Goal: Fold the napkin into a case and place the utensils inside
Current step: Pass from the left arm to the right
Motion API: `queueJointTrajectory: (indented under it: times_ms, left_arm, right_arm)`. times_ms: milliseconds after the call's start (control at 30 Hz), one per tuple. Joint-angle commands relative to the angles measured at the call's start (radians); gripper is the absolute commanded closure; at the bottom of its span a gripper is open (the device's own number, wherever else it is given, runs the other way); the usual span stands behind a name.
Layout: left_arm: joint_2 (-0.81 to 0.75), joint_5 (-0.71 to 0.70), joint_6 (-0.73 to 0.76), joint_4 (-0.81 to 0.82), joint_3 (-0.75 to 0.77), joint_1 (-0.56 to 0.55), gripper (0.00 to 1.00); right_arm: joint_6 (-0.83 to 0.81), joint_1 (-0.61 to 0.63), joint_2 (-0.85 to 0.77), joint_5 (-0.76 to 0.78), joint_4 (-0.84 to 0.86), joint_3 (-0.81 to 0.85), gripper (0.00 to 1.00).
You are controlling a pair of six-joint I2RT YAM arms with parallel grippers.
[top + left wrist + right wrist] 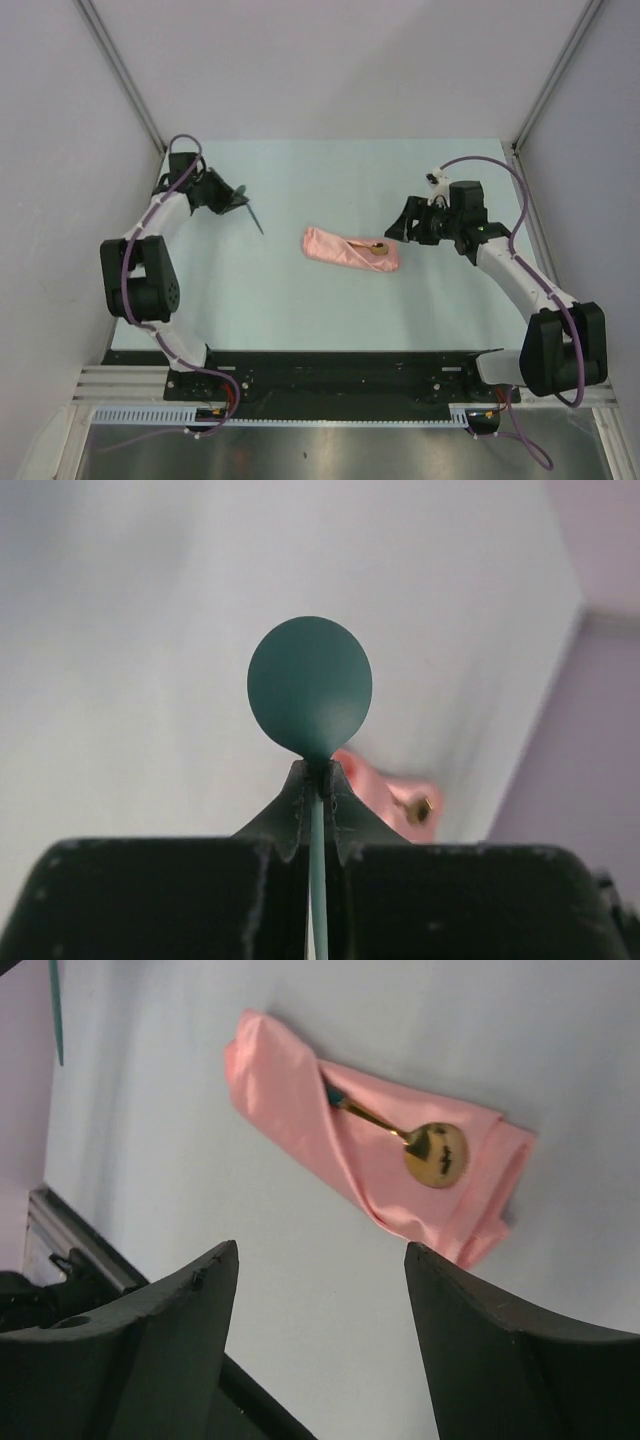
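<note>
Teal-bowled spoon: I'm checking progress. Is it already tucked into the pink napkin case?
No, the teal-bowled spoon is clamped in the left end effector, away from the case.

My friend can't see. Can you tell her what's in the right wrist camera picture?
A folded pink napkin lies on a pale table with a gold spoon tucked into its fold, the round bowl sticking out on top. In front, the right gripper hangs open, apart from the napkin.

Pale mint tabletop (330,310), plain white walls (340,60) (faintly lilac at the sides), grey metal corner posts (121,70), even light
</note>
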Motion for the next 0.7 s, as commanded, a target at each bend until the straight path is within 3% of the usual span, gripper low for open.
queueJointTrajectory:
  times_ms: [0,133,267,400,667]
  left_arm:
    - [-0.133,0.437,0.102,0.308,-0.108,-0.154,1.00]
    - [-0.216,0.409,0.220,0.339,-0.170,-0.315,1.00]
    - [-0.242,0.341,0.254,0.334,-0.188,-0.445,1.00]
    - [-0.226,0.294,0.300,0.301,-0.161,-0.563,1.00]
    - [-0.213,0.260,0.291,0.350,-0.184,-0.647,1.00]
  right_arm:
    - [0.075,0.065,0.035,-0.127,0.194,0.032,0.25]
    - [0.316,0.114,0.052,0.052,0.266,0.058,0.20]
    - [0.514,0.137,0.115,0.088,0.266,0.115,0.21]
    - [0.589,0.181,0.132,0.171,0.320,0.121,0.23]
    - [0.672,0.240,0.170,0.211,0.339,0.093,0.35]
